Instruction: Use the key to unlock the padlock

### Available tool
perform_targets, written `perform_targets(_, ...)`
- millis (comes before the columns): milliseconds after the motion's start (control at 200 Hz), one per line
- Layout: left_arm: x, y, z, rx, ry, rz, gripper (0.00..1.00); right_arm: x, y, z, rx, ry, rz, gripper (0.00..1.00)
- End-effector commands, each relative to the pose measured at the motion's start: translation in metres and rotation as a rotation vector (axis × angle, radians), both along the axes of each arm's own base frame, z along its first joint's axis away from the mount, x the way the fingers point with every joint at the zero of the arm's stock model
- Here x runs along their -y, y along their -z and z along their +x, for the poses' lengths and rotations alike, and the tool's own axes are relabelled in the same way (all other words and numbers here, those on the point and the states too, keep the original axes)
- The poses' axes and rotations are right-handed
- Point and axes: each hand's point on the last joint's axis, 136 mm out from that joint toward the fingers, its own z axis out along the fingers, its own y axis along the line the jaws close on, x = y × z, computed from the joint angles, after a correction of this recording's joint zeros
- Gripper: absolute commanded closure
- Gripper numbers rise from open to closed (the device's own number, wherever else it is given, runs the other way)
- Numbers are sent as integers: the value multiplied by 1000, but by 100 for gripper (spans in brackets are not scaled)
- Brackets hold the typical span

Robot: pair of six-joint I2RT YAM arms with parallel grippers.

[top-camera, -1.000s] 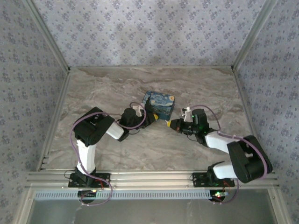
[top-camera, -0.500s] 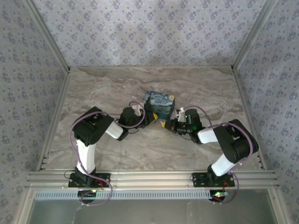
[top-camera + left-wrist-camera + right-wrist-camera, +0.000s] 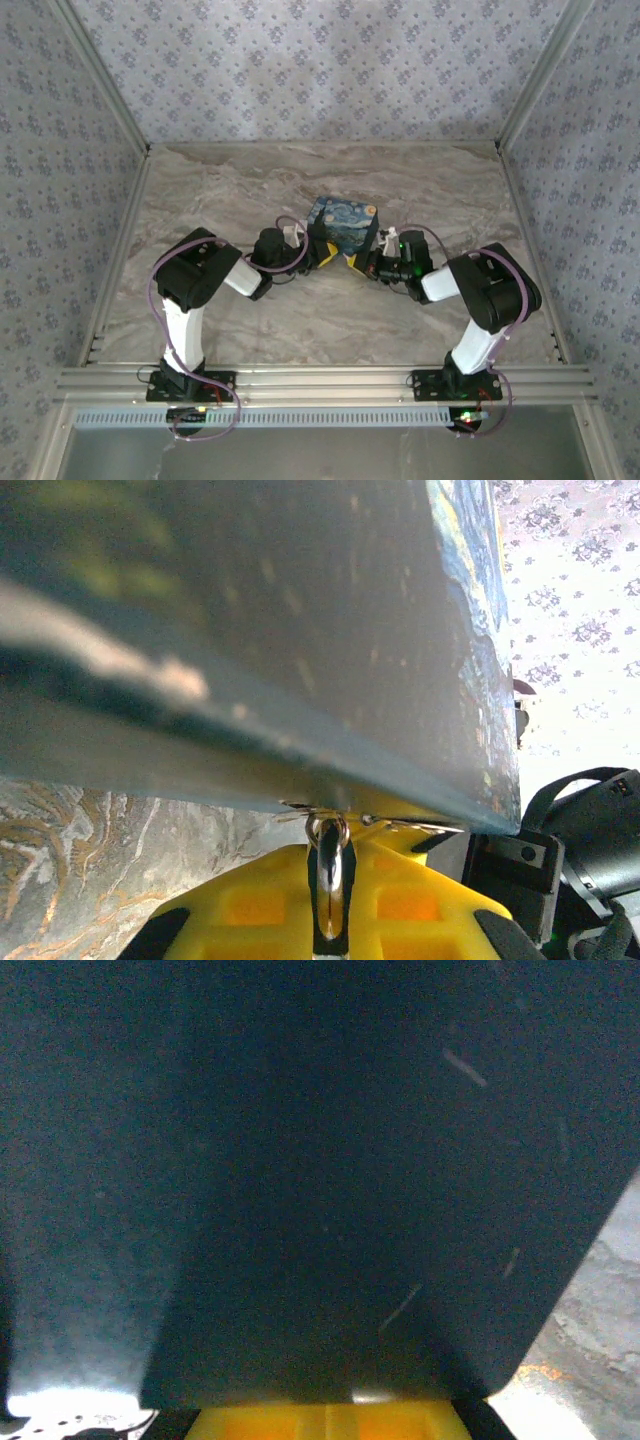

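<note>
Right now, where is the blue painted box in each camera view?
Top external: blue painted box, mid-frame.
Left wrist: box, blurred slab across the top.
Right wrist: box, dark face, upper and middle.
Shared landmark: marble table, lower left in left wrist, lower right in right wrist.

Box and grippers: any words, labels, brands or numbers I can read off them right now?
No readable text in any view.
On the box: a painted swirl print, no words visible.
On the metal piece between the left gripper's fingers: any stamp is too blurred to read.
Right wrist view: a dark, blurred face of the box, nothing legible.
</note>
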Motion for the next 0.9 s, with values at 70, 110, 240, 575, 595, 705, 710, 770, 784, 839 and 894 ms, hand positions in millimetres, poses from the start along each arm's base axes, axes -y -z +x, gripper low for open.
perform_targets(70, 7, -4, -8, -40, 64, -58, 100, 0, -10, 13, 35, 10, 10, 100)
perform_targets(110, 8, -3, -9, -50, 73, -58, 100, 0, -9, 13, 34, 11, 10, 100)
perform_targets(240, 5, -3, -6, -46, 51, -59, 99, -8, -11, 7, 41, -18, 10, 100)
perform_targets(575, 2, -3, 2, -37, 3, -56, 98, -14, -13, -13, 45, -27, 2, 100)
perform_targets(595, 2, -3, 2, -36, 3, -57, 98, -15, -13, -14, 46, -29, 0, 100)
perform_targets(705, 2, -5, 2, -32, 2, -64, 98, -17, -14, -16, 51, -20, -4, 100)
perform_targets(710, 2, -5, 2, -32, 2, -64, 98, -17, -14, -16, 52, -19, -4, 100)
perform_targets(770, 2, -6, 2, -29, 5, -68, 98, -18, -16, -14, 55, -11, 7, 100)
perform_targets(784, 2, -6, 2, -28, 6, -70, 98, -18, -16, -15, 55, -11, 9, 100)
perform_targets(839, 2, -6, 2, -31, 7, -74, 98, -19, -18, -12, 54, -2, 19, 100)
perform_targets(894, 2, -6, 2, -31, 5, -80, 98, -20, -19, -9, 56, 3, 23, 100)
